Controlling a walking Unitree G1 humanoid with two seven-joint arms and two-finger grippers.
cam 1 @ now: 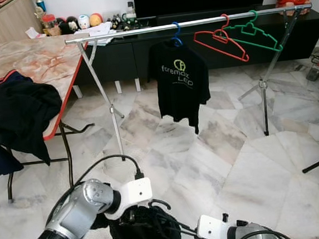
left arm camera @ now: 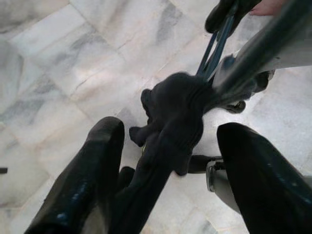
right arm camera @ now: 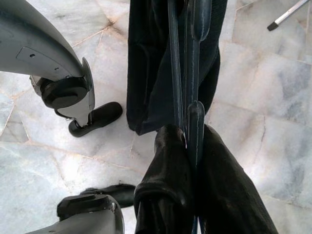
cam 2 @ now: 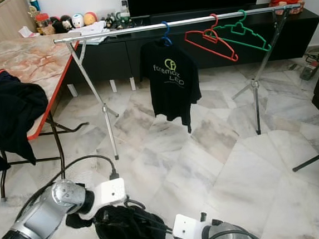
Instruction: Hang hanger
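Right tool (right arm camera: pixel 187 141) is clamped tight on a dark hanger (right arm camera: pixel 191 73) carrying a black garment (cam 1: pixel 141 230), held low over the marble floor (cam 1: pixel 234 146). Left tool (left arm camera: pixel 168 161) is spread wide around a fold of that garment, fingers (left arm camera: pixel 87 180) not pressing it. Rail (cam 1: pixel 196 22) stands ahead, holding a black shirt (cam 1: pixel 178 81), a red hanger (cam 1: pixel 220 44) and a green hanger (cam 1: pixel 252 33). Bench (cam 1: pixel 31 63) sits to the left.

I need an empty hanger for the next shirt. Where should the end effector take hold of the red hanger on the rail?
On the red hanger, probably the middle of the lower bar, coming from the front and below. It hangs empty, so that bar is bare, while the green hanger crowds its hook on the rail. Then lift to unhook.
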